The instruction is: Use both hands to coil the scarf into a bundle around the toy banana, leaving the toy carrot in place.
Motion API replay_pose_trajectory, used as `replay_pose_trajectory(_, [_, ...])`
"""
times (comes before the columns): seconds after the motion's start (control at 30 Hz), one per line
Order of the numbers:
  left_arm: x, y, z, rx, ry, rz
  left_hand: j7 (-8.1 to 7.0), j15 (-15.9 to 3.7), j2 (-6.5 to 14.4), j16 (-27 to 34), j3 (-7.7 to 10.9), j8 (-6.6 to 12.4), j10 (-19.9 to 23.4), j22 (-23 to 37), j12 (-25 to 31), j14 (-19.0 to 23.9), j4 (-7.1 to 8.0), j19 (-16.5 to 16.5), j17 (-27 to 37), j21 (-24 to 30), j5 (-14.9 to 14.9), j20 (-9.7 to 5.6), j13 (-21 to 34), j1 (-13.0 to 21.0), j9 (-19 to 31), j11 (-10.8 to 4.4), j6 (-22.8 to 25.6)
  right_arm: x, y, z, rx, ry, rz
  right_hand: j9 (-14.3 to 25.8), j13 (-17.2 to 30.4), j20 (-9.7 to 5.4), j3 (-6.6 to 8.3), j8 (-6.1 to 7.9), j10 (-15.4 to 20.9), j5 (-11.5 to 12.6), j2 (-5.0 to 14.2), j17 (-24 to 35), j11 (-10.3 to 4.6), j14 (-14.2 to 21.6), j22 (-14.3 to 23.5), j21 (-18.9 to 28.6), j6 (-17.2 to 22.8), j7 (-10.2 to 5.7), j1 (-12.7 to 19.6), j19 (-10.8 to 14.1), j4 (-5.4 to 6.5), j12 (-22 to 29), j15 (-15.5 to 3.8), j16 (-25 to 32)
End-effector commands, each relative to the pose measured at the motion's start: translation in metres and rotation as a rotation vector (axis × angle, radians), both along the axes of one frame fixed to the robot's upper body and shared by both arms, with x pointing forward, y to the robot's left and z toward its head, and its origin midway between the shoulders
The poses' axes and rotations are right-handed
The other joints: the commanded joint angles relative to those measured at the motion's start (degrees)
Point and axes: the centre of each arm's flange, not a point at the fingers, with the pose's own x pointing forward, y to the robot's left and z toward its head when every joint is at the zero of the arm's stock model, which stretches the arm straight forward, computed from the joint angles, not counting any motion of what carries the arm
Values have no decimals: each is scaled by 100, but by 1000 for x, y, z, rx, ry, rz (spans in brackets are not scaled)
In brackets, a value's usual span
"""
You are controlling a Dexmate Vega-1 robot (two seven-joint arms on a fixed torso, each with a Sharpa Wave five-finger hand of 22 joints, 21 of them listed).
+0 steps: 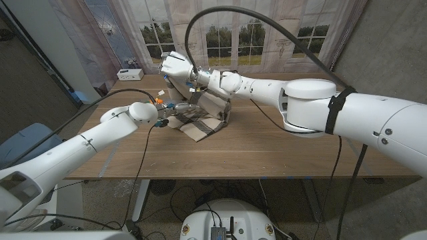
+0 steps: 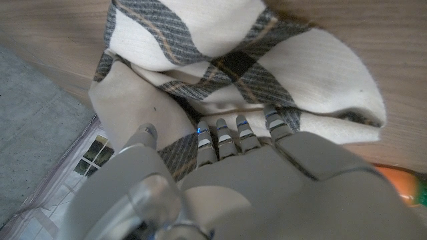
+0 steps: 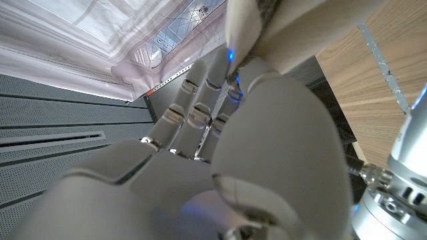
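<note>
The cream and grey plaid scarf (image 1: pixel 202 121) lies bunched on the wooden table (image 1: pixel 267 157), left of the middle. My right hand (image 1: pixel 175 67) is raised above the scarf's left side and grips one cream end (image 3: pixel 248 30), which hangs down toward the pile. My left hand (image 1: pixel 171 111) is at the pile's left edge; its fingertips (image 2: pixel 241 127) press into the scarf (image 2: pixel 280 60), with a plaid fold running between thumb and fingers. The orange toy carrot (image 2: pixel 399 183) lies on the table right beside that hand. The toy banana is hidden.
A small white box (image 1: pixel 128 72) stands at the table's back left. A thick black cable (image 1: pixel 267 20) arches over my right arm. Curtains and windows stand behind the table. Bare wood runs along the table's front and right.
</note>
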Motion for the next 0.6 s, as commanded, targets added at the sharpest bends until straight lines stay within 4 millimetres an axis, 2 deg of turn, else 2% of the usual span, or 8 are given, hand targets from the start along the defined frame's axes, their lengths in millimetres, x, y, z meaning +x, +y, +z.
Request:
replay_pose_trajectory(0.03, [1, -4, 5, 16, 3, 3, 41, 6, 8, 33, -9, 44, -19, 23, 50, -15, -2, -25, 13, -9, -21, 40, 13, -53, 18, 5, -13, 0, -21, -14, 24, -30, 54, -134, -111, -323, 176, -276, -302, -28, -12, -29, -156, -270, 1, 119, -360, -241, -150, -64, -21, -266, -371, -390])
replay_pose_trajectory(0.17, [0, -5, 7, 19, -7, 2, 43, 12, 9, 34, -8, 46, -16, 23, 52, -13, -5, -25, 12, -9, -21, 40, 13, -57, 18, 3, -11, 1, -30, -18, 44, -41, 37, -284, -493, -189, 547, -1099, -1140, -90, -200, -560, -284, -474, -48, 78, -1363, -348, -583, -117, -6, -892, -394, -1356])
replay_pose_trajectory(0.23, [-1, -6, 9, 21, -11, 1, 40, 11, 10, 34, -8, 44, -13, 23, 53, -14, -6, -24, 12, -9, -21, 40, 13, -59, 18, -5, -17, 2, -35, -19, 52, -39, 25, -277, -567, -180, 810, -1307, -1548, -85, -298, -805, -305, -558, -59, -53, -1767, -362, -1013, -83, 28, -1181, -376, -1759])
replay_pose_trajectory(0.3, [-2, -7, 10, 24, -15, 1, 36, 11, 11, 34, -8, 44, -15, 22, 53, -15, -8, -24, 12, -8, -21, 40, 13, -60, 18, -9, -17, 2, -40, -19, 64, -41, 6, -277, -600, -151, 1062, -1357, -1863, -54, -419, -1034, -317, -672, -48, -181, -2258, -377, -1540, -73, 84, -1417, -366, -2056])
replay_pose_trajectory(0.37, [-3, -8, 11, 25, -16, -1, 35, 11, 12, 35, -7, 44, -14, 22, 54, -13, -9, -23, 12, -8, -20, 40, 13, -61, 18, -6, -17, 2, -46, -20, 75, -37, -18, -285, -614, -88, 1141, -1411, -2107, -22, -617, -1170, -241, -795, -40, -304, -2736, -379, -2150, -121, 196, -1579, -355, -2177])
replay_pose_trajectory(0.47, [-6, -9, 13, 27, -26, -3, 39, 11, 13, 34, -6, 47, -19, 22, 52, -16, -12, -22, 11, -8, -20, 40, 13, -63, 18, 1, -12, 1, -57, -20, 95, -21, -47, -281, -617, -33, 1036, -1401, -2555, 118, -905, -1299, -275, -1114, -33, -473, -3472, -376, -3149, -140, 404, -1756, -333, -2231])
replay_pose_trajectory(0.53, [-9, -10, 14, 29, -36, -5, 36, 12, 15, 35, -5, 49, -17, 22, 53, -13, -14, -21, 11, -7, -20, 39, 12, -64, 18, 0, -6, 0, -65, -20, 112, -10, -63, -282, -615, -11, 944, -1413, -2720, 202, -995, -1336, -251, -1230, -32, -559, -3735, -351, -3502, -189, 464, -1791, -322, -2237])
replay_pose_trajectory(0.6, [-14, -11, 16, 34, -49, -7, 36, 10, 16, 34, -4, 47, -17, 22, 54, -16, -17, -20, 11, -7, -20, 39, 12, -65, 18, -1, -13, -1, -71, -21, 137, -4, -83, -286, -624, 41, 658, -1416, -2887, 342, -1105, -1372, -173, -1398, -30, -689, -4116, -291, -4178, -226, 598, -1803, -299, -2226])
